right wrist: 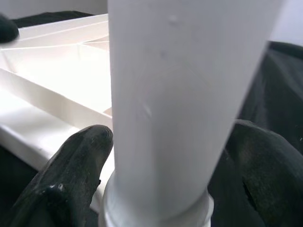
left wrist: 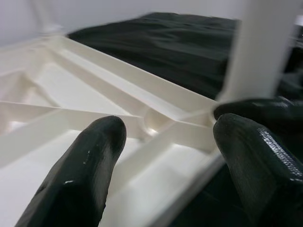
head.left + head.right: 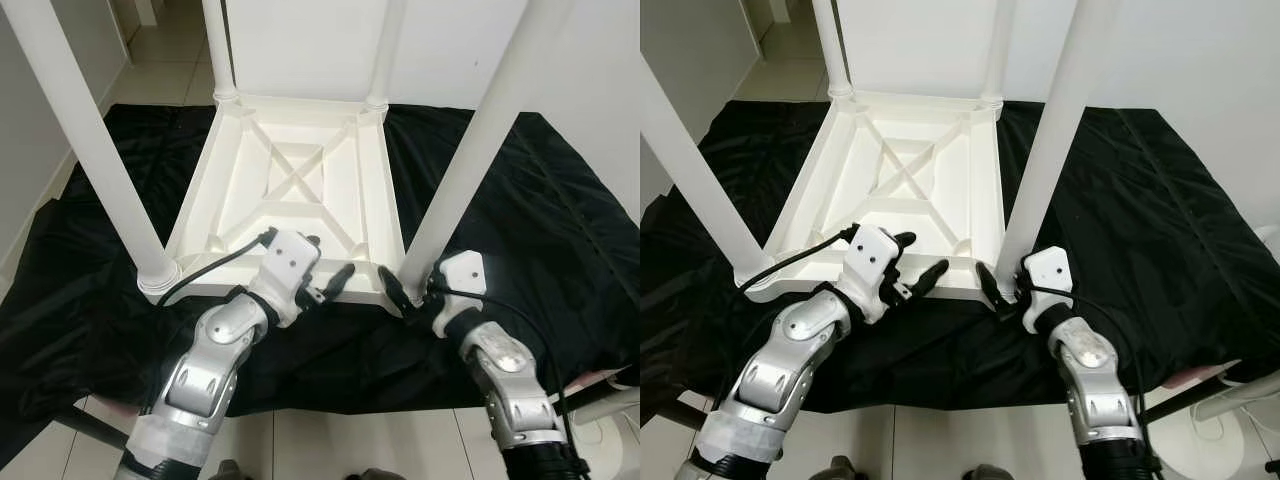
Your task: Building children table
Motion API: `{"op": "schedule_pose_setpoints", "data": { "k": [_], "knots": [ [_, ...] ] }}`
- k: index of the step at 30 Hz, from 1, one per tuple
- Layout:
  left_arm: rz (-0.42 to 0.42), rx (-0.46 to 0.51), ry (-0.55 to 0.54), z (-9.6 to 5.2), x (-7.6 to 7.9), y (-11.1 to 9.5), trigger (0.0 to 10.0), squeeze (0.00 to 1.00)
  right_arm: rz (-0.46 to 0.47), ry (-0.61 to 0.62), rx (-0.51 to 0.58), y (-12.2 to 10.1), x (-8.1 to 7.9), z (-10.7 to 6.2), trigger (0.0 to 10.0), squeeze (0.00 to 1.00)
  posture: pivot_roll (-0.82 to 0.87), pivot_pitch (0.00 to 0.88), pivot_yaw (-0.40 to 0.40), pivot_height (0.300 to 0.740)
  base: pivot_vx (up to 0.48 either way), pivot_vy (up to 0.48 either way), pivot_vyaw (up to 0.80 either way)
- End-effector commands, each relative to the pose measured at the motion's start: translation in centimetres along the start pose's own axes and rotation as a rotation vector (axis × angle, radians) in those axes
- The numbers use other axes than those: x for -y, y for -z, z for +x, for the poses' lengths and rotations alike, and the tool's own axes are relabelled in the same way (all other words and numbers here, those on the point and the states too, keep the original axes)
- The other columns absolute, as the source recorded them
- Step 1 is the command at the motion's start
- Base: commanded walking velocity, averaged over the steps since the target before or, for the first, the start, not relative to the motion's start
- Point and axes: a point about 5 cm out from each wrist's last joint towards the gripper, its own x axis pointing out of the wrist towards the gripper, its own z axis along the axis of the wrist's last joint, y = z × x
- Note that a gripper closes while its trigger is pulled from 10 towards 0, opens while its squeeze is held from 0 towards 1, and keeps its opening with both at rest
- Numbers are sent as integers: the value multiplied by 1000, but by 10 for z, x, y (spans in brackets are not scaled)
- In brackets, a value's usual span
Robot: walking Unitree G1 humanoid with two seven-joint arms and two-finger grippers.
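White children's table (image 3: 290,180) lies upside down on a black sheet (image 3: 520,220), 4 legs up. Left wrist view: left gripper (image 2: 165,156) open over the frame. Right wrist view: right gripper's fingers (image 1: 78,165) flank the near-right leg (image 1: 180,94), contact unclear.

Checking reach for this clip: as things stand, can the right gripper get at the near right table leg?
Probably yes. The right gripper is already at the base of the near right leg, one finger on each side of it in the right wrist view, with nothing between them. Whether the fingers press on the leg cannot be told.
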Motion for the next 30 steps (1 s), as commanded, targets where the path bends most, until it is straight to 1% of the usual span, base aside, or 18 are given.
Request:
{"op": "schedule_pose_setpoints", "data": {
  "k": [1,2,3,4,7,10,11,16,17,24,27,30],
  "knots": [
    [-12,-2,67,-2,5,0,10000,0,8,-62,-8,3,3,-2,10000,0,-55,0,23,740,0,0,0],
    [-12,-2,67,-2,5,0,10000,0,8,-62,-8,3,3,-2,10000,0,-55,0,23,740,0,0,0],
    [1,-8,103,-3,7,0,10000,0,-14,-139,-15,2,8,0,10000,0,-52,0,20,740,0,0,0],
    [1,-8,103,-3,7,0,10000,0,-14,-139,-15,2,8,0,10000,0,-52,0,20,740,0,0,0],
    [17,-8,121,-1,7,-1,10000,0,-47,-229,-25,0,14,8,10000,0,-55,0,24,740,0,0,0],
    [19,-6,123,-1,7,-2,10000,0,-64,-241,-28,0,16,10,10000,0,-57,0,26,740,0,0,0],
    [32,1,126,4,5,-4,10000,0,-99,-275,-47,2,18,20,10000,0,-53,0,24,740,0,0,0],
    [46,2,129,6,4,-5,10000,0,-82,-295,-48,4,17,23,10000,0,-53,0,24,740,0,0,0],
    [50,2,131,7,3,-5,10000,0,-90,-330,-64,8,15,23,0,0,-48,0,21,740,0,0,0],
    [50,-4,137,6,4,-3,10000,0,-83,-366,-71,14,12,21,0,0,-46,0,17,740,0,0,0],
    [53,-5,137,7,4,-1,10000,0,-66,-381,-62,17,8,20,0,0,-47,0,11,740,0,0,0],
    [52,-3,136,8,4,-1,10000,0,-63,-367,-49,17,8,20,0,0,-49,0,7,740,0,0,0]
  ]
}}
